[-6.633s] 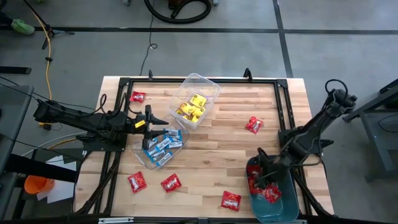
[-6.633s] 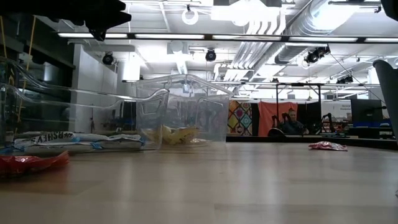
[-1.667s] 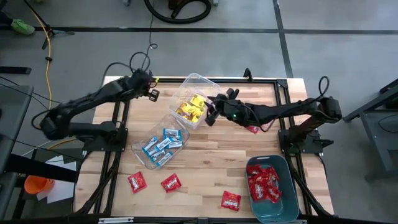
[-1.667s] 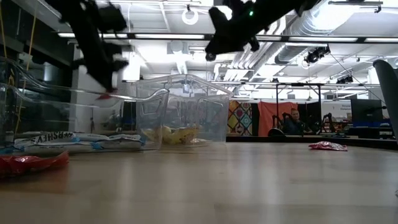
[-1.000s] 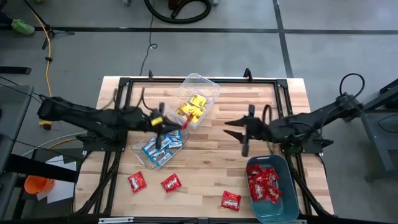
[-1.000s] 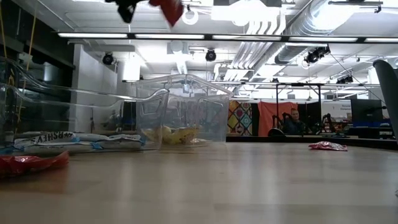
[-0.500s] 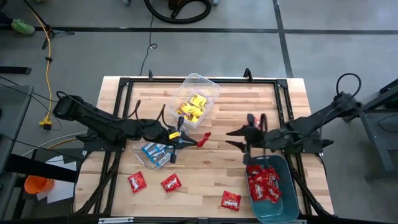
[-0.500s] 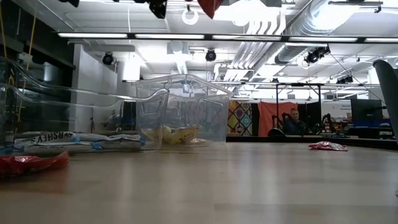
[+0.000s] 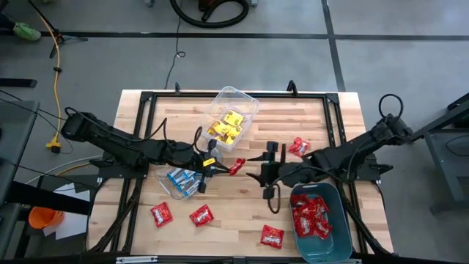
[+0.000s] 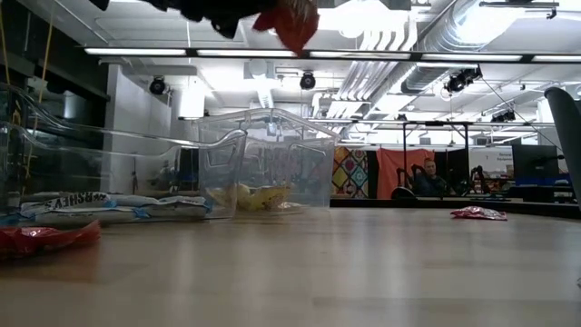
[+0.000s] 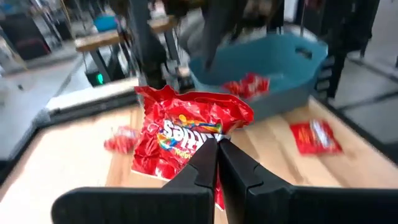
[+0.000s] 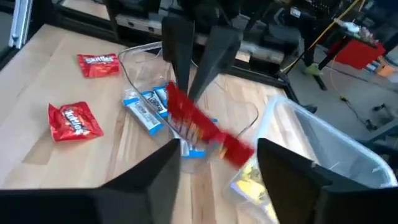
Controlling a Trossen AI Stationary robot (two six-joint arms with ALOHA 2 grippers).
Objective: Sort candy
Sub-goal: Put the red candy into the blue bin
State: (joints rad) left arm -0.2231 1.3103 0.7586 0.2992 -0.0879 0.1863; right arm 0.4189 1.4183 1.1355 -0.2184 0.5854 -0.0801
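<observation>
While both arms meet over the middle of the table, I see the teal bin at the near right corner with a pile of red candy packets in it. One clear tub toward the far side holds yellow packets, and a second clear tub, just left of center, holds blue-and-white packets. My left claw reaches in from the left, pressed together and pinching a red Skittles packet by its edge, held up in the air above the wood; the left wrist view shows the same packet clamped between the two dark fingers. My right claw comes in from the right, facing that packet with its fingers spread, one on either side of the line to it and apart from it; in the right wrist view the red packet sits between and beyond the open fingers. Loose red packets on the table: one behind the right arm, two near the front left, and one at the front just beside the teal bin.
</observation>
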